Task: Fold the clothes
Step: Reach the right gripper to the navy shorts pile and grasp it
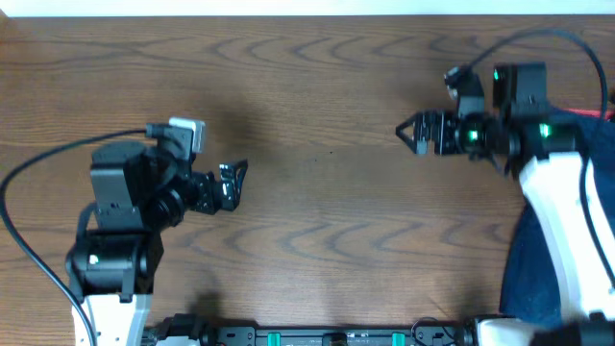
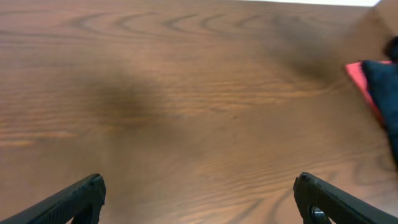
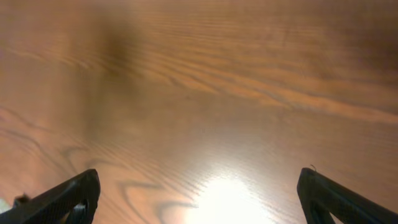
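Note:
The clothes lie at the table's right edge. A dark navy garment (image 1: 531, 274) is partly hidden under the right arm's white base. A strip of red fabric (image 1: 590, 113) shows behind that arm. The left wrist view catches the navy cloth (image 2: 384, 90) and the red cloth (image 2: 357, 73) at its right edge. My left gripper (image 1: 231, 184) hovers over bare wood at centre left, open and holding nothing (image 2: 199, 190). My right gripper (image 1: 405, 133) points left from the upper right, also open and holding nothing (image 3: 199, 186), well apart from the garments.
The brown wooden table (image 1: 317, 221) spans the view, with a white wall strip along its far edge. Black cables run from both arms. A bright light glare sits on the wood in the right wrist view.

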